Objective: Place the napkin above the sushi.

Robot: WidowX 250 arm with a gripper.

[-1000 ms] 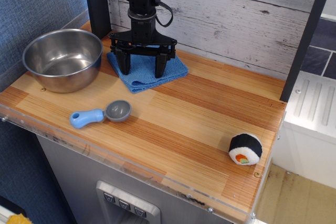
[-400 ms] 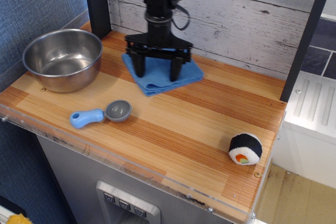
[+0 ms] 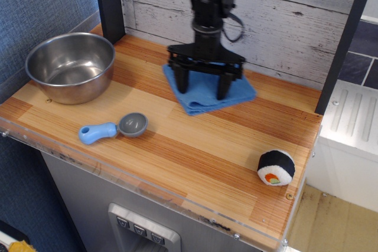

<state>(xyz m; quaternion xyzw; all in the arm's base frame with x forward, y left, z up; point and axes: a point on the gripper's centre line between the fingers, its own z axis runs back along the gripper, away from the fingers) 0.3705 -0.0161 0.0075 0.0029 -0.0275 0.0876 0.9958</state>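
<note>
**Gripper spread on the napkin**

Gripper (image 3: pixel 203 85) aside, nearest us the sushi (image 3: pixel 276 167) sits at the table's (image 3: pixel 195 151) front right. Farther back, our fingers stand spread, tips pressing the blue napkin (image 3: pixel 209 91), near the wall.

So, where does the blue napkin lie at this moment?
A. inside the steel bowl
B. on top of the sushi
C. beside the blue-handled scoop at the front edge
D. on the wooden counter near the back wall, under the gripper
D: the napkin lies flat on the counter by the back wall, with the gripper fingers pressing on it, far from the sushi.
</note>
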